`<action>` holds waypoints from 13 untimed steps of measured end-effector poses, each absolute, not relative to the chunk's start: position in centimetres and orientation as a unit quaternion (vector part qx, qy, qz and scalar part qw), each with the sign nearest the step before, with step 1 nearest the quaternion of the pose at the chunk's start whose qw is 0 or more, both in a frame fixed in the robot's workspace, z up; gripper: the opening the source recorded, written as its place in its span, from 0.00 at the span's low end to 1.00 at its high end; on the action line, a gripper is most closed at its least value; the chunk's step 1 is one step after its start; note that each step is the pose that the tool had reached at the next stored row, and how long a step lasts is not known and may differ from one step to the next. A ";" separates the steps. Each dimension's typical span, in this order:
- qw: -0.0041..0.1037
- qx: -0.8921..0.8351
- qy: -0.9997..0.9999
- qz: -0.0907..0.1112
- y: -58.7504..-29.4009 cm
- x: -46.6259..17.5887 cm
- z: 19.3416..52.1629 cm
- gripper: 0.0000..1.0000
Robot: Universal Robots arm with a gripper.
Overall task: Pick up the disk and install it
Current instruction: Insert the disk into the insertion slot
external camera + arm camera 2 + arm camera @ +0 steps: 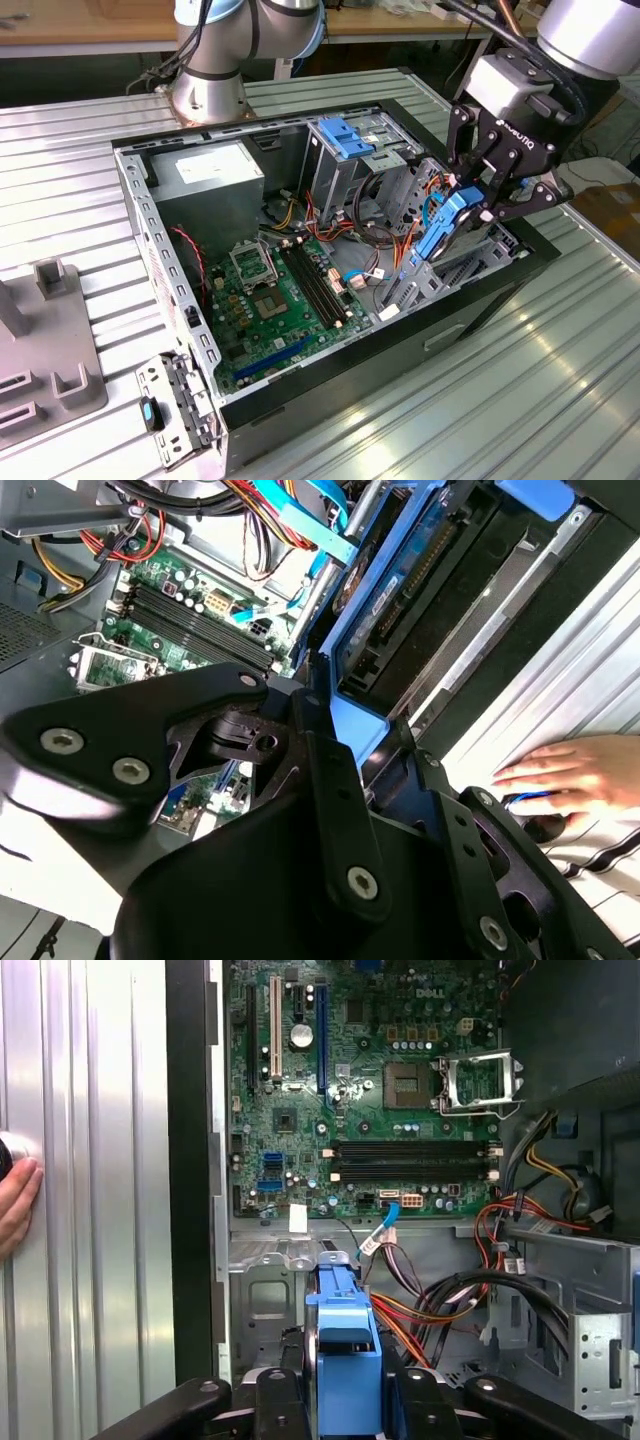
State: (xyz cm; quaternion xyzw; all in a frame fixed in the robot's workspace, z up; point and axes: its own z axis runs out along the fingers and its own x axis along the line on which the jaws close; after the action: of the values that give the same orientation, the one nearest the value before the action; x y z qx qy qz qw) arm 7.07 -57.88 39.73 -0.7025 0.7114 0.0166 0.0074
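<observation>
My gripper (pixel 476 205) is clamped on the disk (pixel 442 232) by its blue rails. The drive stands on edge, its long axis slanting down toward the drive bay (pixel 455 275) — right beneath me, at the exterior view's right end of the open case (pixel 330 385) — with the motherboard (pixel 285 300) alongside.

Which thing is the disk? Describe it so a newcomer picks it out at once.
Start at the open computer case on the ribbed metal table. At its edge on the exterior view's right, the gripper clamps the disk, a flat drive in blue rails, tilted on edge. The other blue bracket sits deeper in the case with nothing holding it.
</observation>
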 end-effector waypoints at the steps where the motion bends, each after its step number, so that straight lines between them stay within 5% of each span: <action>1: 0.007 -0.703 0.711 0.017 -57.9 7.1 39.7 0.37; 13: 0.007 -0.703 0.711 0.017 -57.9 7.1 38.0 0.37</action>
State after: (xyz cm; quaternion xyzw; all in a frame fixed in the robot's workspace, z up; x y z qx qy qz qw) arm 7.07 -57.90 38.04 -0.7025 0.7114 0.0166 0.0075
